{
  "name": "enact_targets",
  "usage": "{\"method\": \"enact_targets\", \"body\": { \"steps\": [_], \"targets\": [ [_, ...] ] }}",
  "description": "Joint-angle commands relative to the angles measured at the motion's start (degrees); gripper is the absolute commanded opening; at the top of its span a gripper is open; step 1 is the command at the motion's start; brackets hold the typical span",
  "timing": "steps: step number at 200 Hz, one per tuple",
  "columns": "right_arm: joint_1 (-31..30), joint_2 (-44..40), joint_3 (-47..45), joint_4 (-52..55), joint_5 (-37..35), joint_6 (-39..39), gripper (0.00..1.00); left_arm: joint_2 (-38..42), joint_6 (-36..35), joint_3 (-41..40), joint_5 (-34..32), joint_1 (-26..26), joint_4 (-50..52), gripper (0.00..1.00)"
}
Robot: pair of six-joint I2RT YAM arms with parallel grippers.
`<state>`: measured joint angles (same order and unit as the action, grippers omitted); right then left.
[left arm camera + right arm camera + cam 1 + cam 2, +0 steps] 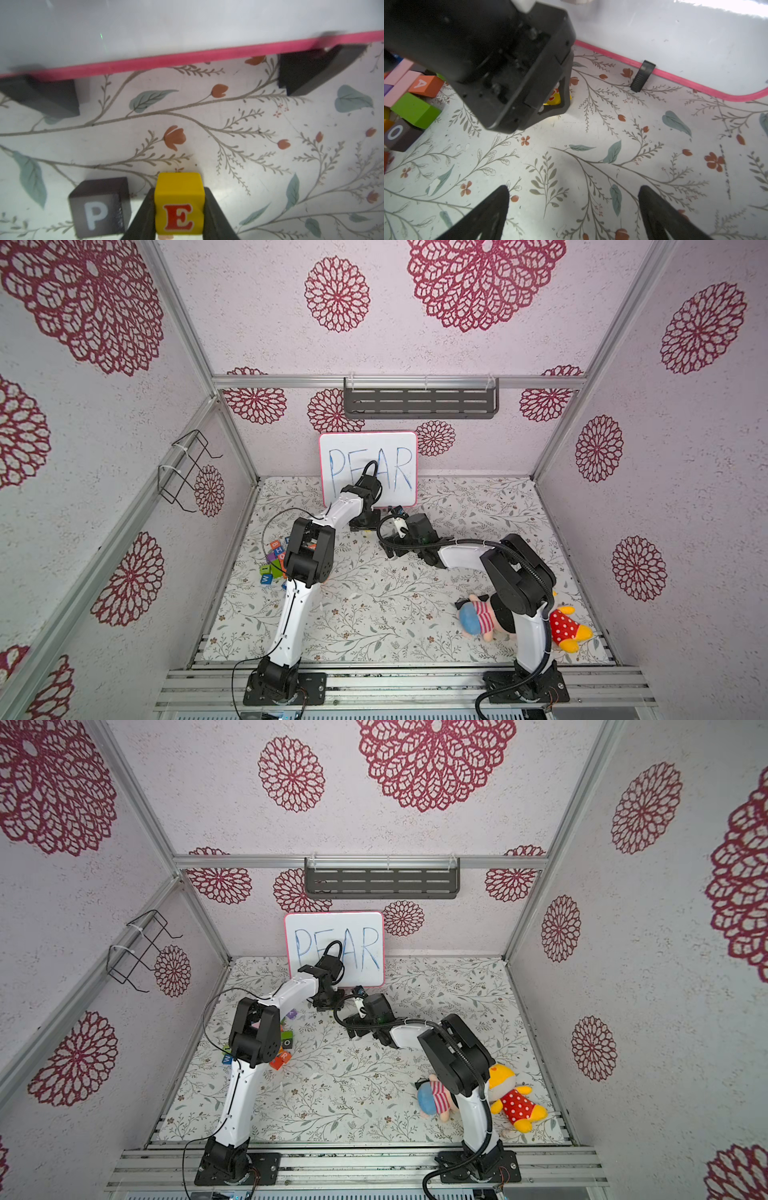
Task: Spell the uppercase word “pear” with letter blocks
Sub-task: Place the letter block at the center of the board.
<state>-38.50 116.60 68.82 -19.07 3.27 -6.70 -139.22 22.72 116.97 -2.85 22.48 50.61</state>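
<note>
Yellow-bodied, the E block (179,205) is sitting pinched between the fingers of the left gripper (179,189), just beside the dark P block (99,207). P is resting on the floral mat (249,145) in front of the whiteboard (145,31), near the middle of both top views. P is looking placed and E is being set; I cannot tell whether E is touching the mat.

A and R are waiting. The orange A block (425,85) is lying in the pile of blocks (276,560) at centre-left of a top view, where an orange-red block (282,1057) is seemingly showing an R. The right gripper (574,187) is hanging spread wide over bare mat, holding nothing. The left wrist is hiding P and E in both top views.
</note>
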Motion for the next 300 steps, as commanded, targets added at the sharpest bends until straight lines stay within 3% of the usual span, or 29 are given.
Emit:
{"method": "enact_targets", "body": {
  "steps": [1, 171, 242, 275, 300],
  "targets": [
    [0.27, -0.08, 0.12, -1.22, 0.69, -0.94, 0.99, -0.86, 0.82, 0.89, -1.47, 0.37, 0.94, 0.29],
    [0.27, -0.93, -0.79, -1.15, 0.25, -0.80, 0.99, -0.52, 1.82, 2.12, -2.42, 0.20, 0.91, 0.41],
    [0.01, -1.97, -0.96, -1.04, 0.68, -1.04, 0.99, 4.51, 3.66, 3.81, -1.77, 0.29, 1.89, 0.48],
    [-0.65, -3.31, -1.49, -0.13, 0.71, -1.21, 0.99, 10.62, 5.16, -1.23, -1.53, 0.32, 0.52, 0.56],
    [-1.96, -4.58, -3.17, -0.21, 0.05, -1.13, 0.99, 18.14, 7.60, -13.23, -1.60, 0.21, -4.65, 0.62]
  ]
}}
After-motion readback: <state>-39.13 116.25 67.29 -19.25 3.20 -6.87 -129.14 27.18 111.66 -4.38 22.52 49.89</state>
